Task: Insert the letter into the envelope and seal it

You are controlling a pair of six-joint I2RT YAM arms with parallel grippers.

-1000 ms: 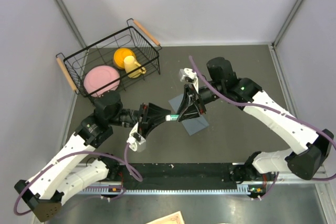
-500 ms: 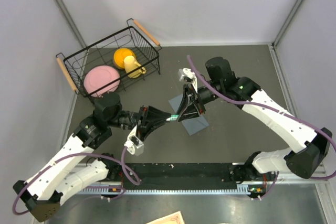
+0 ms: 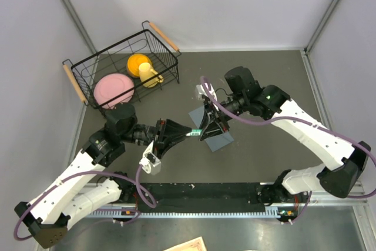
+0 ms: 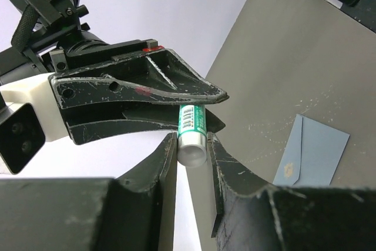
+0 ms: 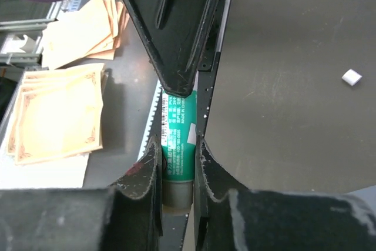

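Midair, left hand and right hand both pinch glue stick, envelope partly hidden beneath.

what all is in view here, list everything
glue stick: one, green and white, held in the air between both grippers
envelope: one, blue-grey, flat on the table below the grippers
wire basket: one, black with wooden handles, table's far left
plate: one, pink, in the basket
bowl: one, orange-yellow, in the basket
cup: one, pale yellow, beside the bowl
small white piece: one, on the table
cream cards: several, stacked off the table
table: one, dark grey
left gripper: black, shut on one end of the stick
right gripper: black, shut on the other end
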